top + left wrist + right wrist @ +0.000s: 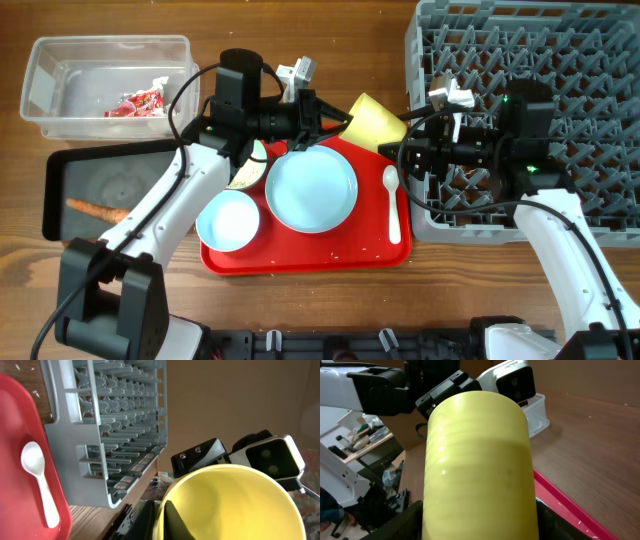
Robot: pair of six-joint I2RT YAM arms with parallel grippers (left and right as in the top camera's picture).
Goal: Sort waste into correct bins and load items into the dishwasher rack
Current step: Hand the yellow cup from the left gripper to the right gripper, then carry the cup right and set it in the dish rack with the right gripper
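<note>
The yellow cup (375,122) hangs in the air between both arms, over the far edge of the red tray (300,255). My left gripper (335,118) is shut on its rim, one finger inside and one outside (162,510). My right gripper (405,150) has a finger against each side of the cup's body (480,520). The pale blue plate (311,187), a pale blue bowl (229,220) and the white spoon (392,205) lie on the red tray. A second bowl (250,165) is partly hidden under my left arm. The grey rack (560,60) stands at the right.
The clear tub (60,60) at the far left holds the red wrapper (135,102). The black tray (60,200) below it holds the orange carrot stick (95,209). A few rice grains lie on the red tray's rim (580,522).
</note>
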